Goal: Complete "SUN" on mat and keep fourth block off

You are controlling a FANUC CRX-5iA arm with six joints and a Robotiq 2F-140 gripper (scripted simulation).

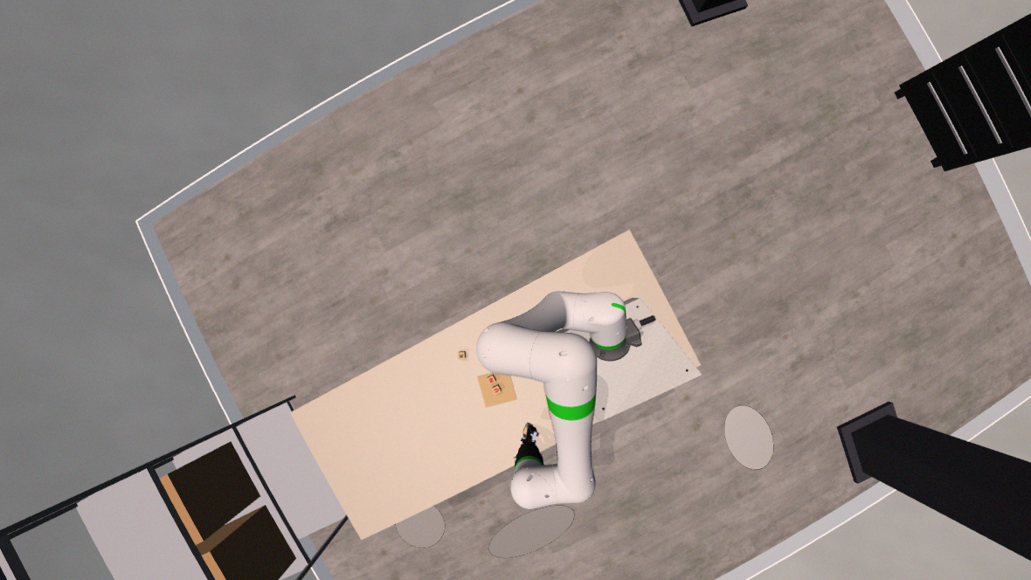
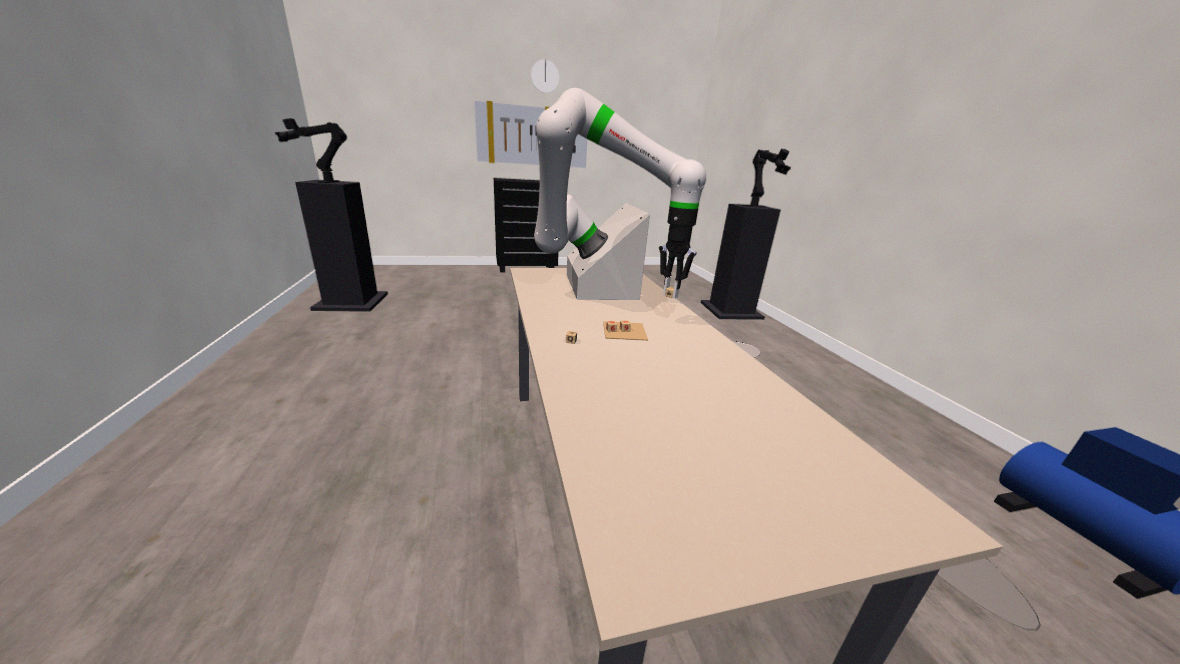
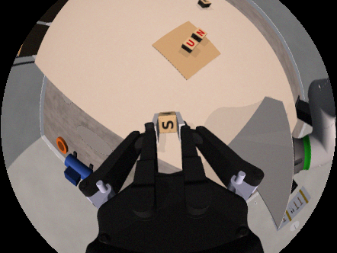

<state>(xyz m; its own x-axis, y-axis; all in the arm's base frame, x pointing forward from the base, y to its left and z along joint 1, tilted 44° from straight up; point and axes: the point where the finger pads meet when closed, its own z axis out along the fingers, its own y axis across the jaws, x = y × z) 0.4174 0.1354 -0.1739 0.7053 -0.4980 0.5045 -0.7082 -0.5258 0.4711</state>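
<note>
My gripper (image 3: 167, 119) (image 2: 674, 282) (image 1: 529, 432) is shut on a wooden block with a black "S" (image 3: 168, 123) (image 2: 669, 290) and holds it above the table, near the table's long edge beside the robot base. The brown mat (image 3: 184, 65) (image 2: 637, 335) (image 1: 490, 398) lies further out on the table. On it stand a block marked "U" (image 3: 190, 43) (image 2: 611, 327) and a block marked "N" (image 3: 201, 33) (image 2: 625, 326), side by side with red letters. The fourth block (image 3: 204, 3) (image 2: 571, 336) (image 1: 461, 354) lies off the mat, beyond it.
The arm's grey wedge base (image 2: 610, 264) stands at the table's end. A black pedestal (image 2: 742, 260) stands on the floor close to the gripper's side of the table. A shelf unit (image 1: 216, 505) is at the table's other end.
</note>
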